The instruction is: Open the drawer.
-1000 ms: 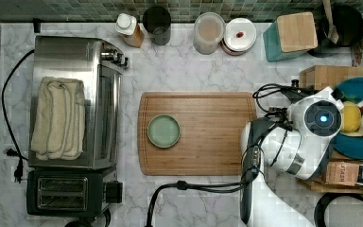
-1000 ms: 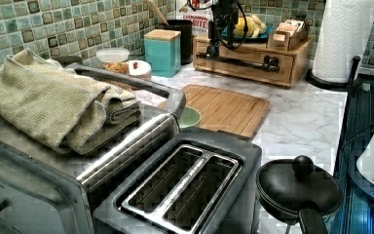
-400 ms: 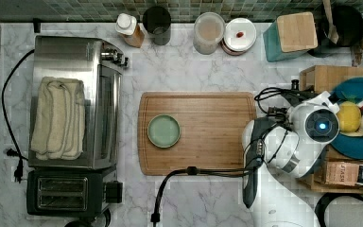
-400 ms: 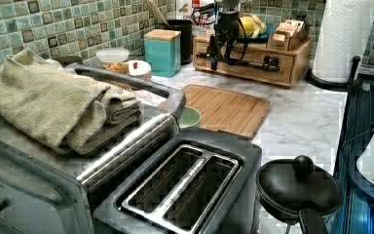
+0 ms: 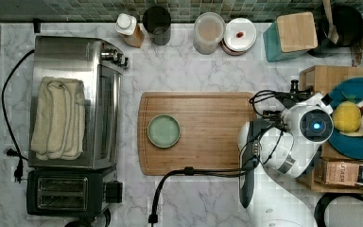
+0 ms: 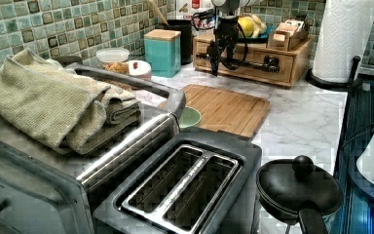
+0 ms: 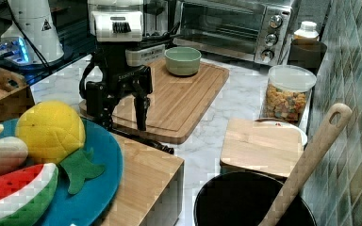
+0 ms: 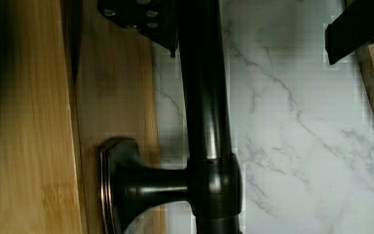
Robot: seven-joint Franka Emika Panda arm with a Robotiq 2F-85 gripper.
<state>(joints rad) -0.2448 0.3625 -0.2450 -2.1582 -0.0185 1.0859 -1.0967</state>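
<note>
The drawer [image 6: 253, 62] is the light wood front of a box stand [image 5: 319, 75], crossed by a long black bar handle [image 6: 241, 63]. In the wrist view the drawer front [image 8: 29, 122] is flush wood, and the handle [image 8: 207, 97] stands off it on a round post. My gripper [image 7: 122, 125] points down at one end of the handle [image 7: 146, 142], open. The bar runs between the two black fingers [image 8: 141, 19], close against one and well apart from the other. The left view shows the gripper [image 6: 215, 63] in front of the drawer's left end.
A cutting board [image 5: 203, 137] with a green bowl [image 5: 164, 131] lies just in front of the stand. A blue plate [image 5: 354, 146] of toy fruit sits on the stand. A paper towel roll [image 6: 343, 39], a teal canister [image 6: 161, 51] and a black utensil pot [image 7: 245, 202] stand nearby.
The gripper has come down in front of the stand, from above the drawer to the level of the handle. The drawer itself has not moved.
</note>
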